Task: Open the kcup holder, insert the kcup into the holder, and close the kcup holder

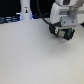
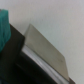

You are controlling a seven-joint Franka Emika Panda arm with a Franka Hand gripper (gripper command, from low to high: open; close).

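Note:
In the exterior view my gripper [image 1: 63, 33] hangs just above the white table at the upper right. Its dark fingers have a small green patch on them [image 1: 63, 33]. The wrist view is blurred. It shows a bright green-teal patch, part of my gripper, at one edge, close to the camera. Beside it lies a black body with a pale grey slanted panel, which looks like part of my gripper. In the exterior view I cannot make out the kcup holder apart from the gripper.
The white table [image 1: 30, 57] fills most of the exterior view. A white upright object [image 1: 25, 10] stands at the back, on the exterior view's left, in front of a dark strip with blue lights.

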